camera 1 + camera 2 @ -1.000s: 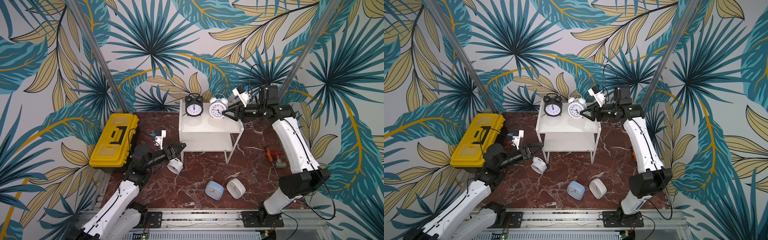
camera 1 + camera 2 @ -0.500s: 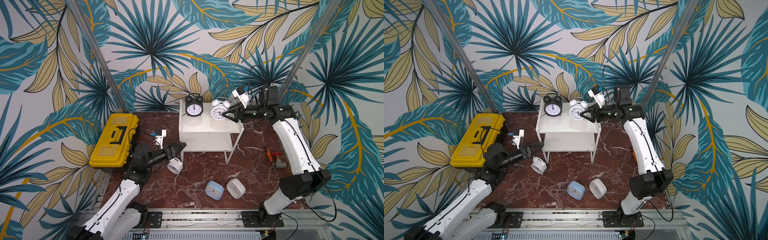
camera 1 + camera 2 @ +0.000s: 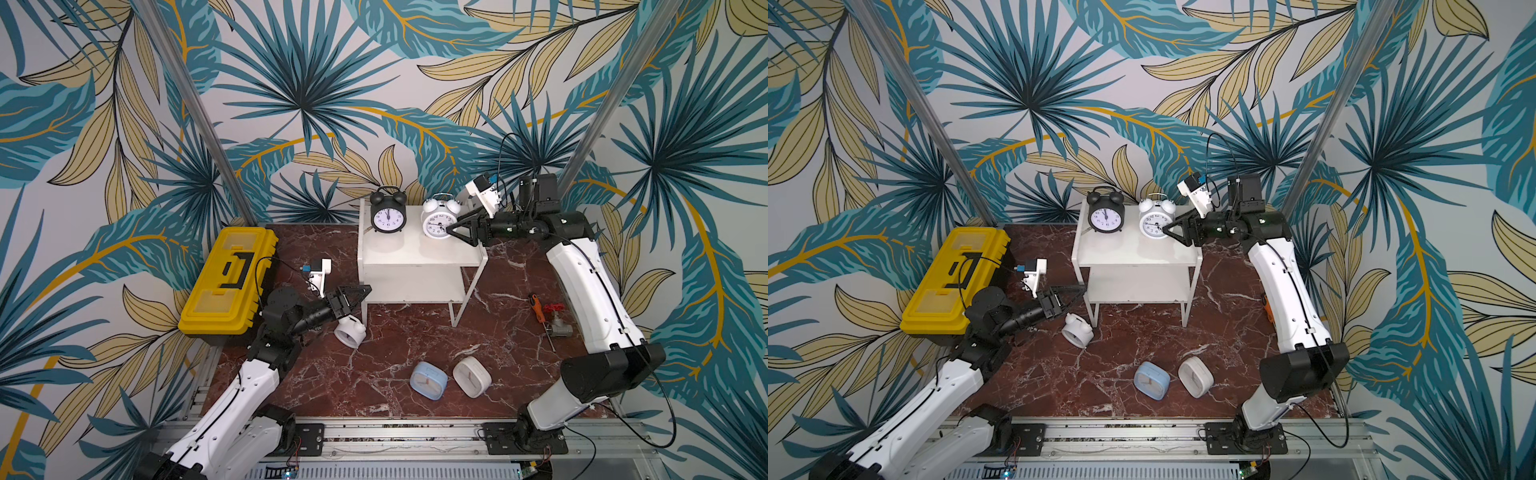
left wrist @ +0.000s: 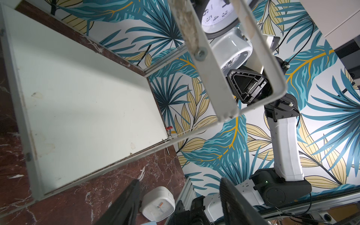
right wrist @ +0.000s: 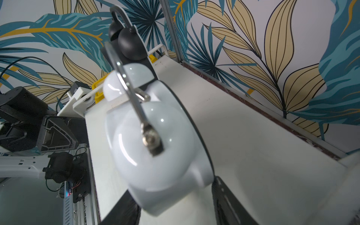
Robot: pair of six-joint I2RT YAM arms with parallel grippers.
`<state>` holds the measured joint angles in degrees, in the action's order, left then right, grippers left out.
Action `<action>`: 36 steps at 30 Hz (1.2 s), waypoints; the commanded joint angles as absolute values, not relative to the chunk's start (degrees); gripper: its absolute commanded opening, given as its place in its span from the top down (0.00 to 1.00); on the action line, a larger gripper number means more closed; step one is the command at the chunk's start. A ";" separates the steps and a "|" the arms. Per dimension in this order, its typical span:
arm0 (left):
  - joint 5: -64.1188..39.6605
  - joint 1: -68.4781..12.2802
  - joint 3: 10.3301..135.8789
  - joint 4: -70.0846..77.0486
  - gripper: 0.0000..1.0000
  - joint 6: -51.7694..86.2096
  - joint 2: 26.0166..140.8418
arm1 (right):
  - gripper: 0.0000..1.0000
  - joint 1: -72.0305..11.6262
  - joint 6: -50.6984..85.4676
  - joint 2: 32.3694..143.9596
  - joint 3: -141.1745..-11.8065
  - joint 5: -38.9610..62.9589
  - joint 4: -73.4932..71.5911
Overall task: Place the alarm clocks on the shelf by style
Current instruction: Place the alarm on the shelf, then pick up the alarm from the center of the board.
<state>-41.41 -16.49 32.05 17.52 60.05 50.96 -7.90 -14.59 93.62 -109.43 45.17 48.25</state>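
Observation:
The white shelf stands at the back. On its top board a black twin-bell alarm clock stands upright. Beside it is a white twin-bell clock, and my right gripper is shut on its side, a finger against each face. A second white twin-bell clock lies on the table by the shelf's front left leg. My left gripper hovers well above and behind it, open and empty. A light blue square clock and a white square clock lie near the front edge.
A yellow toolbox sits at the left, close behind my left arm. An orange-handled screwdriver and a metal valve lie on the right, beside my right arm. The shelf's lower board holds nothing.
The white twin-bell clock in my right gripper has sunk slightly toward the top board and tipped a little. My left arm has hardly moved.

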 commanded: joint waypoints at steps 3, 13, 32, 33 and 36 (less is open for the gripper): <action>-42.23 -15.95 30.28 20.21 0.33 60.40 49.80 | 0.42 -7.48 -13.57 91.70 -107.34 43.96 47.57; -40.50 -15.91 30.85 13.59 0.30 56.65 48.28 | 0.40 -7.38 -9.98 88.38 -105.77 43.25 45.44; -3.53 -15.71 33.57 -30.12 0.27 50.07 38.62 | 0.41 -28.34 6.62 62.47 -83.62 8.72 44.95; -2.73 -15.56 33.41 -31.19 0.27 50.70 39.59 | 0.41 -30.63 9.11 60.63 -80.61 6.43 43.66; -3.60 -15.50 32.35 -30.55 0.30 51.94 42.33 | 0.41 -39.04 17.30 54.75 -70.30 1.64 37.06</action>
